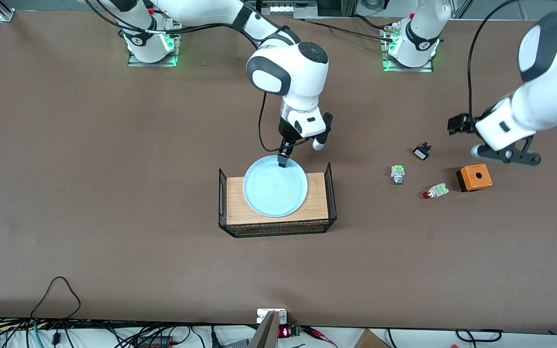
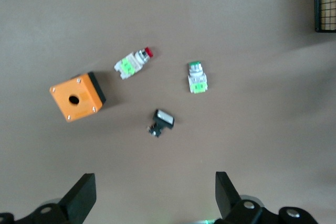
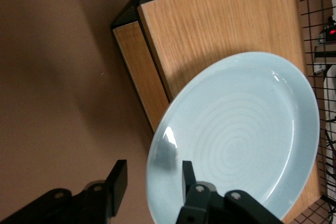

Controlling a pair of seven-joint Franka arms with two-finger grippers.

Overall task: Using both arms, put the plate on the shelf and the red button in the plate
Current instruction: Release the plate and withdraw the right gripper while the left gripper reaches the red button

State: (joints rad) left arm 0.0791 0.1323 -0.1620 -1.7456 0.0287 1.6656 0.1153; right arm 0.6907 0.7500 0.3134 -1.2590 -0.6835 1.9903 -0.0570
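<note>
Now: plate set on the basket board, red button waiting for the left arm.
Right gripper (image 1: 283, 159) straddles the plate (image 1: 275, 186) rim, fingers parted; left gripper (image 1: 505, 154), spread wide, hangs above the orange box (image 1: 474, 177), with the red button (image 1: 435, 191) beside that box, cap pointing toward the basket (image 1: 329, 193).

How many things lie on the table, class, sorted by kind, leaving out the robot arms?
Plates: 1, the plate
Wire-sided wooden trays: 1
Push-button switches: 2, the red button and a green-capped switch
Small black parts: 1
Orange boxes: 1
Total: 6
</note>
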